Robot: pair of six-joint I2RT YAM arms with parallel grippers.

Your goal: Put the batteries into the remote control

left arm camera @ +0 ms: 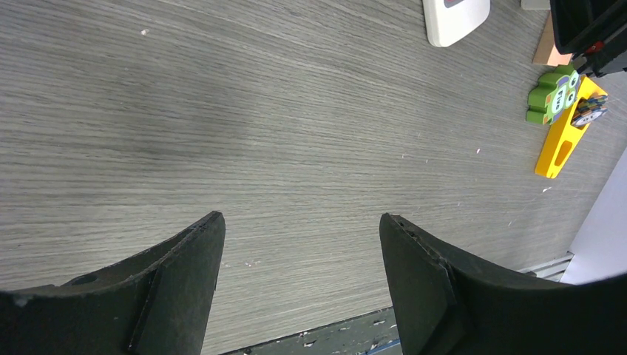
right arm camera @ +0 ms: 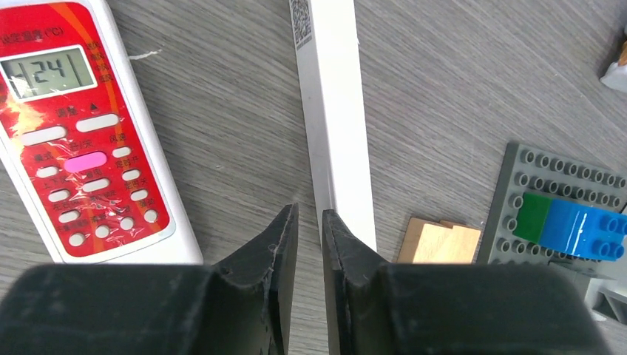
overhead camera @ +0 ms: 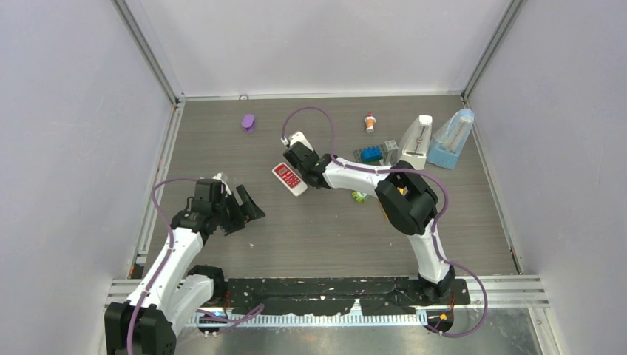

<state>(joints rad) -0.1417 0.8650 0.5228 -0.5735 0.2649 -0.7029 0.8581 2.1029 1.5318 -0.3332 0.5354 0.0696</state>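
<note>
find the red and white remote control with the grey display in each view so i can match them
Top external: the red and white remote control lies near the middle of the picture.
Left wrist: not surely in it; a white rounded end at the top edge might be it.
Right wrist: left side, face up.
Shared landmark: the blue brick, right of the remote in the top view, lower right in the right wrist view.
</note>
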